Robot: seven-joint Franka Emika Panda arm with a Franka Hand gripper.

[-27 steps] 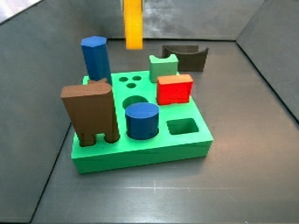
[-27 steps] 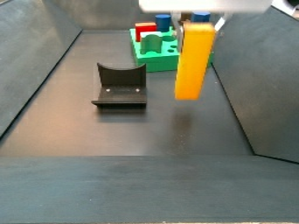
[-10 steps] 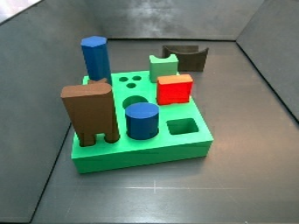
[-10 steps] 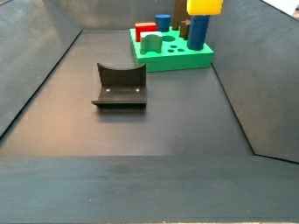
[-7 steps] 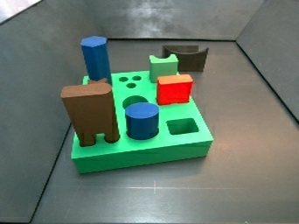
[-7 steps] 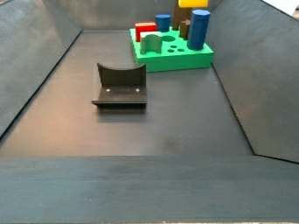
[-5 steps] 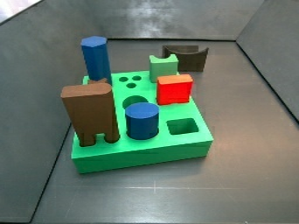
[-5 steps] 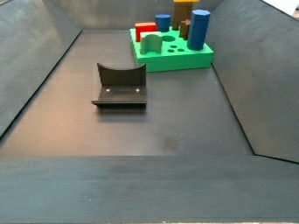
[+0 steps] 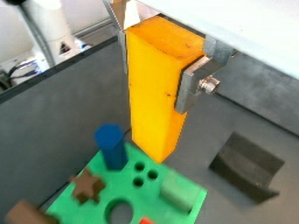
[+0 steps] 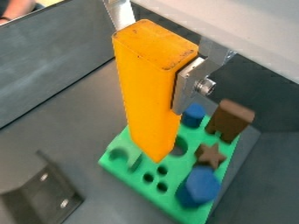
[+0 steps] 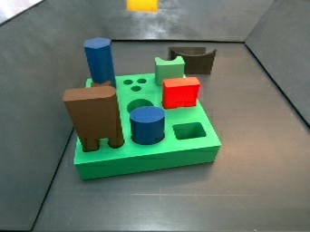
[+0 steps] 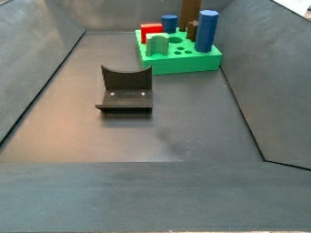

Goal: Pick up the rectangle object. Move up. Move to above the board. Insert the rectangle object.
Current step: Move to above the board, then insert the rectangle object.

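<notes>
The rectangle object (image 9: 156, 92), a tall yellow-orange block, hangs upright between my gripper's (image 9: 158, 77) silver fingers (image 9: 191, 87), which are shut on its upper part. It also shows in a wrist view (image 10: 149, 96), high above the green board (image 10: 126, 163). The board also shows in a wrist view (image 9: 114, 194) and in both side views (image 11: 145, 156) (image 12: 183, 60). In a side view only the block's lower end (image 11: 143, 4) shows at the top edge, above the board's far side. The board's square hole (image 11: 188, 132) is open. The gripper is out of both side views.
On the board stand a tall blue cylinder (image 11: 98, 60), a short blue cylinder (image 11: 147, 124), a brown two-legged block (image 11: 93, 116), a red cube (image 11: 182, 91) and a green piece (image 11: 169, 68). The dark fixture (image 12: 124, 88) stands on the floor. Grey walls enclose the floor.
The rectangle object rose and travelled towards the board. Its lower end now shows again at the top edge of a side view.
</notes>
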